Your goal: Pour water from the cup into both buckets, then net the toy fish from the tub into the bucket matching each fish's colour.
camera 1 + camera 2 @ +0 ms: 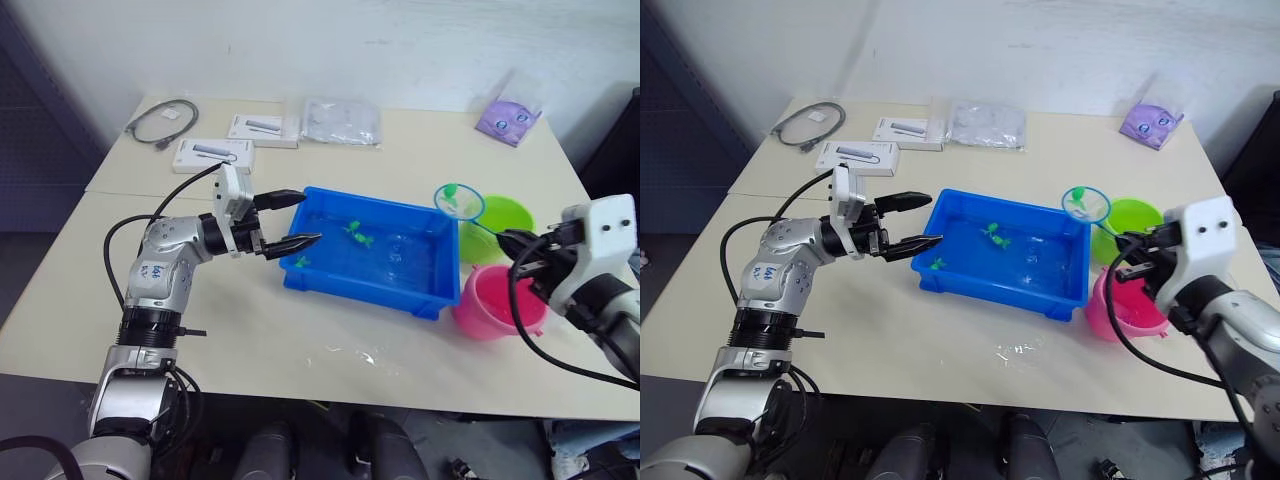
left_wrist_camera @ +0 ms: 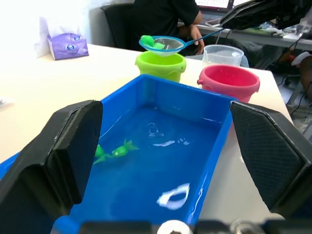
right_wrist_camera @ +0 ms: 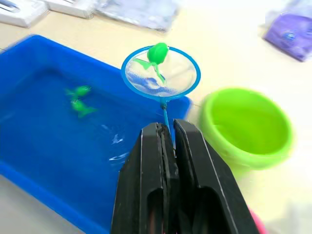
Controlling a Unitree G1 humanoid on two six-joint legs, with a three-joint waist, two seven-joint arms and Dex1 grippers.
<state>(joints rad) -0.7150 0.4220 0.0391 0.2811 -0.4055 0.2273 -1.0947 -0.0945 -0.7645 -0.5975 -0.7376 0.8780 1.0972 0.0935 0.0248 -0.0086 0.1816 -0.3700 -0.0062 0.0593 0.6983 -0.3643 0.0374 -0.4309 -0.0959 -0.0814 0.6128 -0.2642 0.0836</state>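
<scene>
Right pincer (image 3: 165,141) clamped tight on the thin stick handle of the small round net with light blue rim (image 3: 161,72), hoop raised over the far right corner of the shallow bright blue plastic tub (image 1: 372,282), just beside the lime green plastic bucket (image 1: 497,222); one green toy fish (image 3: 157,52) lying in the mesh. Left pincer (image 1: 291,221) spread wide, holding nothing, fingers straddling the tub's left end. More green toy fish (image 1: 356,233) afloat in the tub's water. Pink plastic bucket (image 1: 490,301) near the tub's front right corner, clear plastic cup (image 2: 223,54) just to the right of it. White boxes (image 1: 213,154), grey cable (image 1: 163,120) and purple pouch (image 1: 508,118) at the far side of the pale tabletop (image 1: 250,330)
</scene>
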